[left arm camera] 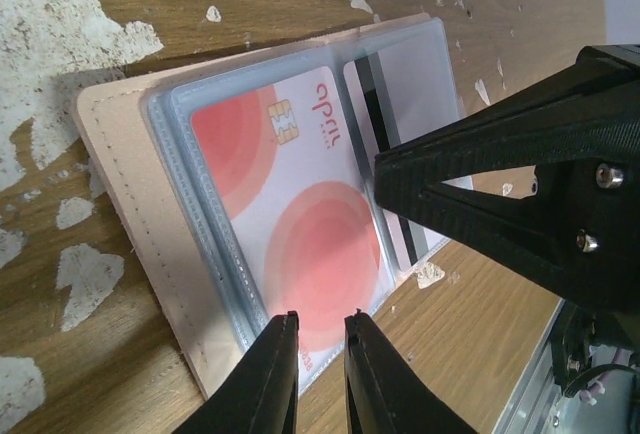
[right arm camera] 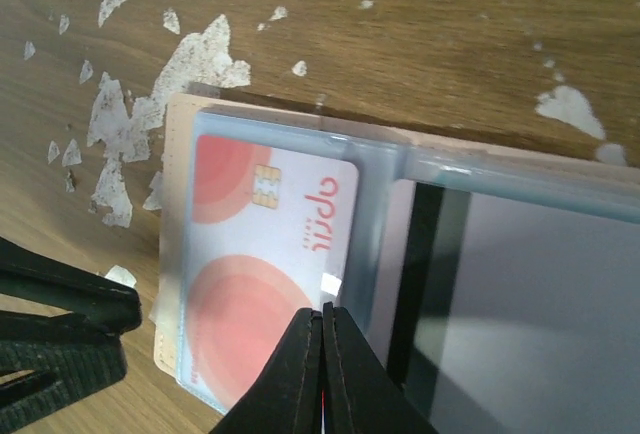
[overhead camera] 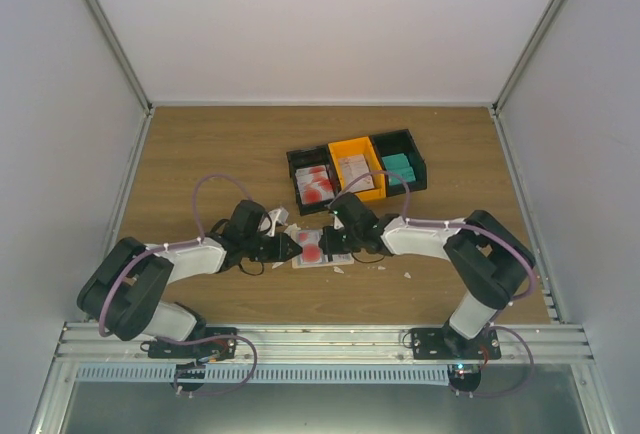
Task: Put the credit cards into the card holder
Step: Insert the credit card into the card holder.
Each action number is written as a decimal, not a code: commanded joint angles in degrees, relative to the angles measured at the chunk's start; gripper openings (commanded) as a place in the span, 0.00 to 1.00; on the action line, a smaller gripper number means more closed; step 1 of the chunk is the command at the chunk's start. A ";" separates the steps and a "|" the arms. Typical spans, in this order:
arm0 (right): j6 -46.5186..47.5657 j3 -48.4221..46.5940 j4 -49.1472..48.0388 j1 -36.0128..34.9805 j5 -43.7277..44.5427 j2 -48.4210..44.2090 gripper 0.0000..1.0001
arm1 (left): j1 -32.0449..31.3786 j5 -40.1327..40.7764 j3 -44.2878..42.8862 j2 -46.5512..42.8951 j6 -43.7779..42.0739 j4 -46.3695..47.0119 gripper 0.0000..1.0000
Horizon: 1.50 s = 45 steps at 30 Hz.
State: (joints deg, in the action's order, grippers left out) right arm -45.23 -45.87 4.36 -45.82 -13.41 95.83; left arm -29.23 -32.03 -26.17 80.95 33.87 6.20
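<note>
The beige card holder (overhead camera: pixel 340 258) lies open on the table between my two grippers, its clear pockets facing up. A red-and-white credit card (left arm camera: pixel 290 194) sits in one pocket. A pale credit card with a dark stripe (left arm camera: pixel 410 84) is in the pocket beside it. My left gripper (left arm camera: pixel 320 319) stands open by a narrow gap over the red-and-white card's near edge, holding nothing. My right gripper (right arm camera: pixel 323 309) is shut, its tips over the inner edge of the red-and-white card (right arm camera: pixel 260 254) beside the holder's fold. From above, the left gripper (overhead camera: pixel 296 246) and right gripper (overhead camera: pixel 337 237) almost meet over the holder.
Joined bins stand behind the holder: a black bin (overhead camera: pixel 312 182) with red-and-white cards, an orange bin (overhead camera: pixel 356 169) with pale cards, and a black bin (overhead camera: pixel 399 166) with teal cards. Small white scraps (left arm camera: pixel 60 24) dot the wood around the holder.
</note>
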 commanded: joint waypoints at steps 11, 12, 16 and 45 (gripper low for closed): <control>3.31 -4.15 8.81 -3.12 7.57 4.83 0.03 | -0.47 -0.90 0.42 2.09 0.66 3.36 0.24; 3.26 -4.19 9.06 -3.13 7.88 4.99 0.03 | -0.47 -0.90 0.36 2.18 0.67 3.38 0.24; 2.81 -4.50 10.75 -3.31 10.17 5.52 0.01 | -0.47 -0.76 0.29 2.59 0.67 3.38 0.25; 3.04 -4.21 9.53 -3.48 9.97 7.70 0.01 | -0.47 -0.01 -0.72 1.10 0.14 1.83 0.23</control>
State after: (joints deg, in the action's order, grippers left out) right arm -42.68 -51.75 10.39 -48.86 -5.13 100.20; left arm -29.26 -33.01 -26.11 83.59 34.46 7.42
